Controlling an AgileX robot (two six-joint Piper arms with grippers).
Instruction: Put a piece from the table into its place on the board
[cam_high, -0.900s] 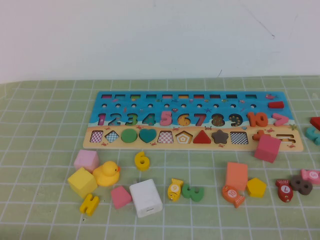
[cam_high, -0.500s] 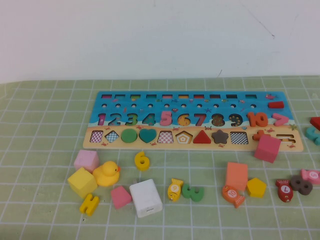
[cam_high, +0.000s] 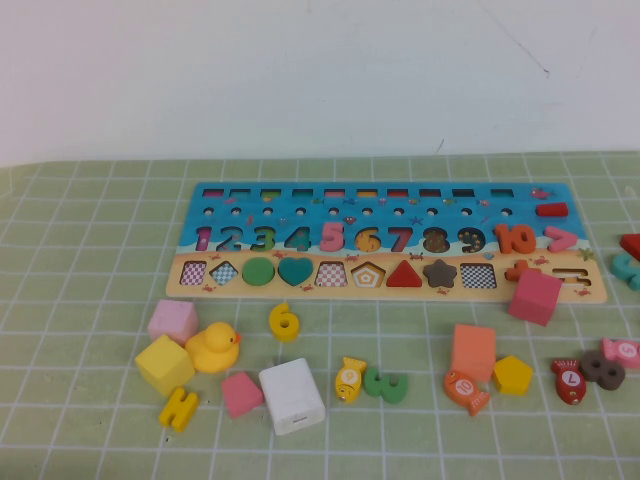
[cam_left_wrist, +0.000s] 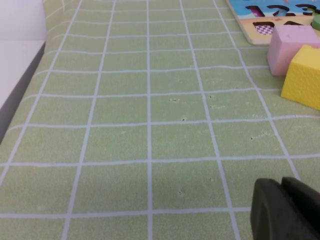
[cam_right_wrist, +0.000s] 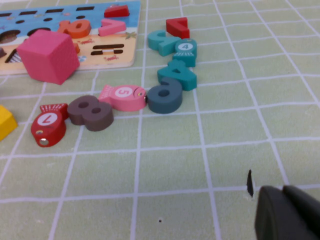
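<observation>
The yellow numeral 6 piece (cam_high: 285, 321) lies flat on the green grid table (cam_high: 90, 260), just in front of the board (cam_high: 385, 245), below its heart shape. The board has a blue upper part with numerals and a tan strip of shapes. Neither arm shows in the high view. My left gripper (cam_left_wrist: 284, 210) is shut and empty, well above bare mat to the left of the pink and yellow cubes (cam_left_wrist: 295, 50). My right gripper (cam_right_wrist: 287, 215) is shut and empty over bare mat at the right, near loose numerals and fish pieces. The 6 is in neither wrist view.
Near the 6 lie a yellow duck (cam_high: 213, 347), pink and yellow cubes, a yellow H piece (cam_high: 180, 408), a white block (cam_high: 291, 396), a green 3 (cam_high: 386, 385) and fish pieces. A magenta cube (cam_high: 534, 296) rests on the board's front edge, near its right end. More pieces lie at the far right (cam_right_wrist: 170, 95).
</observation>
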